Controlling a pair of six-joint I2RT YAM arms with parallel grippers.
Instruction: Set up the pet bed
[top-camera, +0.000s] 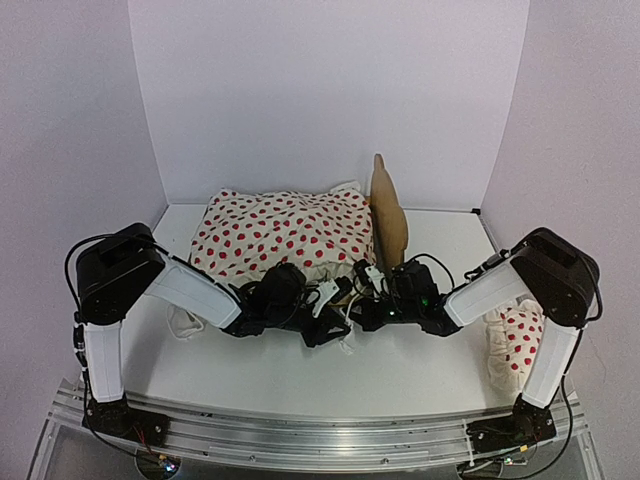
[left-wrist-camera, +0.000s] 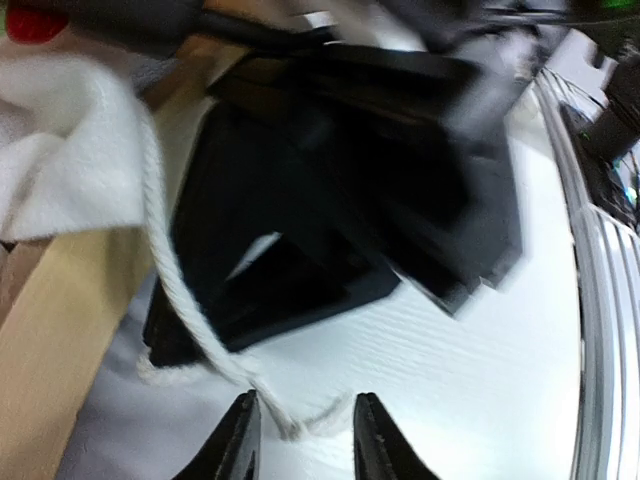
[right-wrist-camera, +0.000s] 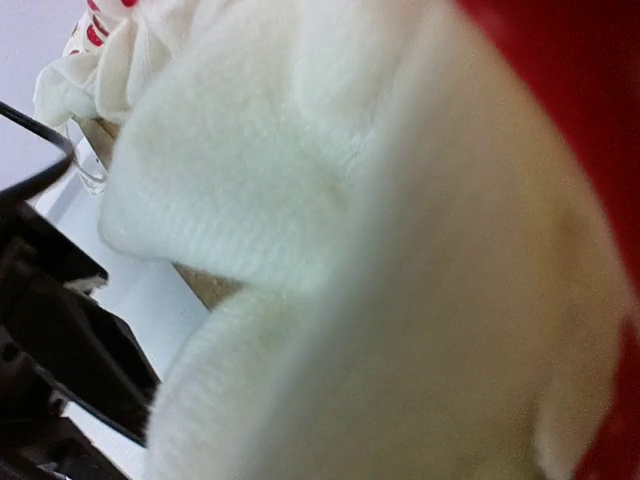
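The pet bed's plywood headboard (top-camera: 388, 215) stands at the back centre. The white red-dotted duvet (top-camera: 280, 235) covers the rest of the bed and hides most of its wooden base. My left gripper (top-camera: 325, 300) and right gripper (top-camera: 362, 285) meet at the duvet's near edge. In the left wrist view the left gripper (left-wrist-camera: 303, 432) is open just above the table, with a white cord (left-wrist-camera: 170, 270) looping between its fingers. A plywood bed rail (left-wrist-camera: 50, 340) runs along the left of that view. White duvet fabric (right-wrist-camera: 300, 200) fills the right wrist view and hides its fingers.
The small red-dotted pillow (top-camera: 515, 340) lies at the right table edge beside the right arm. White walls close in the table (top-camera: 400, 370) on three sides. An aluminium rail (top-camera: 320, 435) runs along the near edge. The right arm's dark body (left-wrist-camera: 380, 170) is close in front of the left gripper.
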